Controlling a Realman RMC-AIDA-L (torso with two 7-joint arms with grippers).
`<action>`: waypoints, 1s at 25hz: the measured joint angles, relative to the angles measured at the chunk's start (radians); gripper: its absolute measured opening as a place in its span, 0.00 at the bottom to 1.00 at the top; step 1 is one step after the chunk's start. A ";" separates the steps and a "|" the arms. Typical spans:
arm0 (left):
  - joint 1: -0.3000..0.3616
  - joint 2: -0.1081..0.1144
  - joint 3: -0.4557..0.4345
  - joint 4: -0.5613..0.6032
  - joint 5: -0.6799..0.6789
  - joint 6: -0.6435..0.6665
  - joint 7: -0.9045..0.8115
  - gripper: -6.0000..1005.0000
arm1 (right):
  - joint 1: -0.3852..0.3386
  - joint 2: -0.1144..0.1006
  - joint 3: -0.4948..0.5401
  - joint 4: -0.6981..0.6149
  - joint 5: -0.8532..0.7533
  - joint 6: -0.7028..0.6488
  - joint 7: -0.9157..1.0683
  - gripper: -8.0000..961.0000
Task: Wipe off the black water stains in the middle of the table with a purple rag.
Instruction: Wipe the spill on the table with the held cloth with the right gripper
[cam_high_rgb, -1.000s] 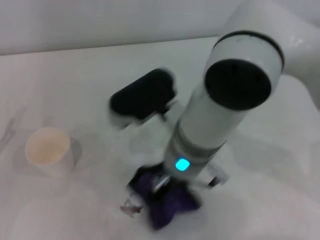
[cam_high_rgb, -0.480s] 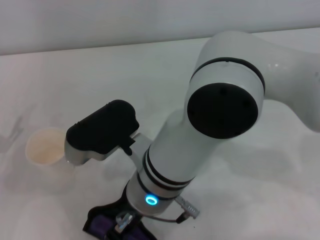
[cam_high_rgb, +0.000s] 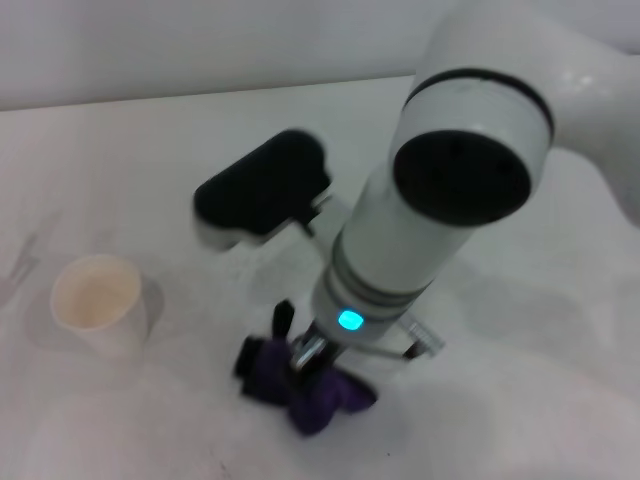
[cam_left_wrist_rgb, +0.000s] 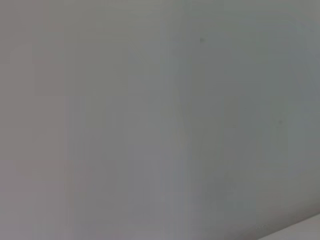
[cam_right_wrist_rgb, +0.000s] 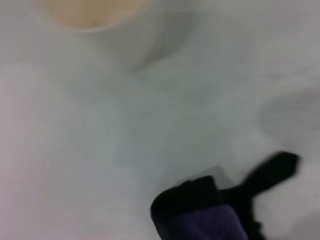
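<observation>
In the head view my right gripper (cam_high_rgb: 303, 358) points down at the white table (cam_high_rgb: 530, 400), shut on the bunched purple rag (cam_high_rgb: 305, 388), which is pressed onto the surface. The arm's wrist covers most of the fingers. A black edge of the rag sticks up beside the gripper. The right wrist view shows the purple rag (cam_right_wrist_rgb: 202, 217) with its black edging and black loop tab (cam_right_wrist_rgb: 272, 170) on the table. No black water stains show around the rag in any view. The left gripper is out of view; its wrist view shows only a plain grey surface.
A white paper cup (cam_high_rgb: 97, 300) stands upright on the table to the left of the rag, and the same cup (cam_right_wrist_rgb: 100, 20) also appears in the right wrist view. My right arm's black forearm housing (cam_high_rgb: 262, 185) hangs above the table's middle.
The right gripper swept the rag toward the near-left edge, then came back toward the middle. A dark blotch seen left of the rag one second ago no longer shows.
</observation>
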 joint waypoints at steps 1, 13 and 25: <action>-0.001 0.000 0.000 0.000 0.000 0.001 0.000 0.89 | -0.012 0.000 0.021 -0.008 -0.036 0.028 0.003 0.11; -0.007 0.001 -0.001 0.000 -0.004 0.023 0.000 0.89 | -0.084 -0.002 0.100 -0.051 -0.161 0.104 -0.010 0.11; 0.000 -0.008 -0.018 0.002 -0.008 0.026 0.000 0.89 | -0.332 -0.013 0.472 -0.148 -0.368 0.248 -0.261 0.11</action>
